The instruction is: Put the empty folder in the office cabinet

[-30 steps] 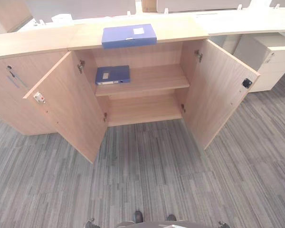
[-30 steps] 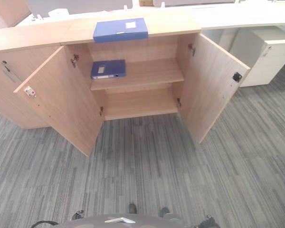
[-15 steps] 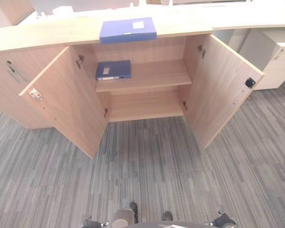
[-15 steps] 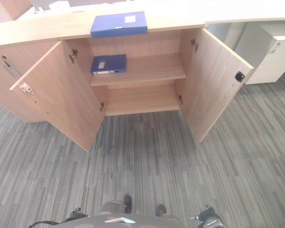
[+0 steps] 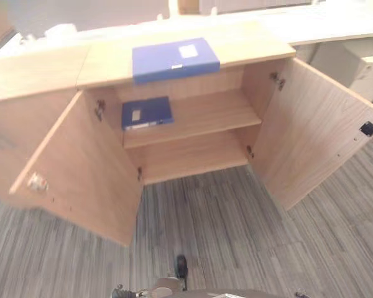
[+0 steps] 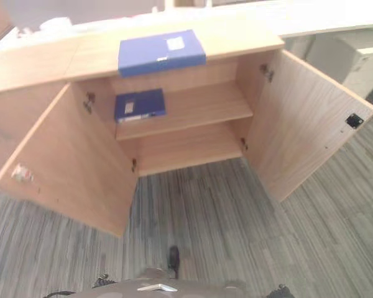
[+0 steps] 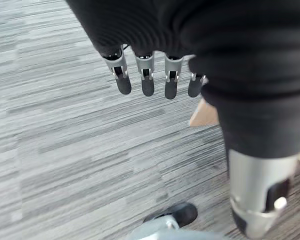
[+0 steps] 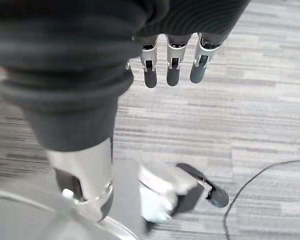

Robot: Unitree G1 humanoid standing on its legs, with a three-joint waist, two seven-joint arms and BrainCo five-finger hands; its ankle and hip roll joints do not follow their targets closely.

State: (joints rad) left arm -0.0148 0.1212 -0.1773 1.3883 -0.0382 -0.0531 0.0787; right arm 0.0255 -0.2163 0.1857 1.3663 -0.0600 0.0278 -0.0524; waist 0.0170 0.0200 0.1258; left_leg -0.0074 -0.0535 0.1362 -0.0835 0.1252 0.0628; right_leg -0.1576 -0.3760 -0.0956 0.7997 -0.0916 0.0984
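A light-blue folder lies flat on top of the wooden office cabinet, above its open middle bay. A darker blue folder lies at the left end of the upper shelf inside. Both cabinet doors stand wide open: the left door and the right door. My left hand hangs over the carpet with straight fingers and holds nothing. My right hand hangs the same way, open, far from both folders.
A lower shelf sits under the upper one. A white drawer unit stands to the right of the cabinet. A closed cabinet section adjoins on the left. Grey striped carpet stretches between me and the open doors.
The whole picture has shifted and the cabinet looks larger, so the camera has moved nearer. The folders and doors stand as before.
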